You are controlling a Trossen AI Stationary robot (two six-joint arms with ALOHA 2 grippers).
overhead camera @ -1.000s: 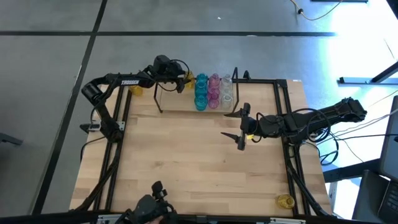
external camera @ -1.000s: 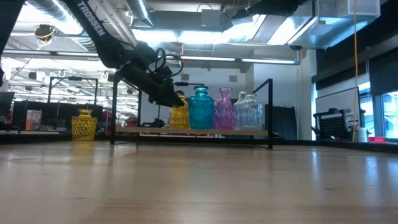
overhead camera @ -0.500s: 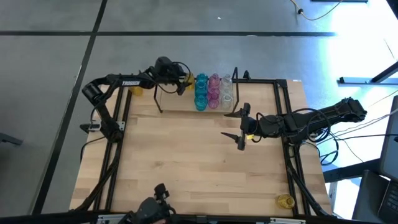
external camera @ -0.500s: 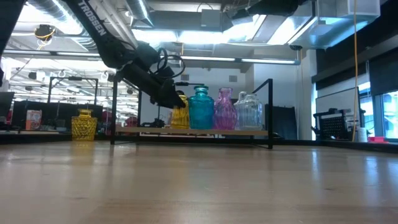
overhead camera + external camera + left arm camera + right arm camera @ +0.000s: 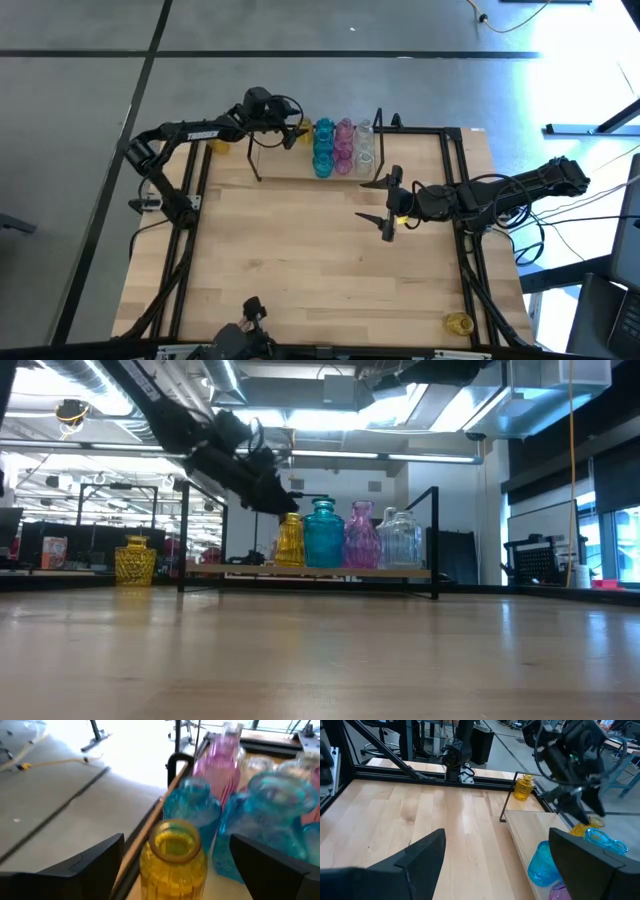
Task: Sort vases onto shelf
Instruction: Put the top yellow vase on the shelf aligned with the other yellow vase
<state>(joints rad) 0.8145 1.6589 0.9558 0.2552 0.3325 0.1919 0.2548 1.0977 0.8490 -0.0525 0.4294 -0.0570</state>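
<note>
My left gripper [image 5: 290,132] hangs open just above a yellow vase [image 5: 289,542] that stands upright by its base on the shelf [image 5: 282,162], at the left end of the vase row. In the left wrist view the yellow vase [image 5: 174,855] sits between and below my spread fingers, untouched. Teal vases [image 5: 323,148], pink vases [image 5: 344,148] and clear vases [image 5: 365,145] stand in rows beside it. My right gripper [image 5: 383,203] waits open over the table, near the shelf's right end.
One more yellow vase [image 5: 218,146] stands on the table left of the shelf, also seen as a yellow vase [image 5: 135,560] in the low view. Another yellow vase [image 5: 458,322] sits near the table's near right corner. Black wire uprights [image 5: 254,155] end the shelf.
My left gripper has risen from the yellow vase's neck and now hangs clear above it. The yellow vase stays standing on the shelf where it was. The right arm has kept still.
</note>
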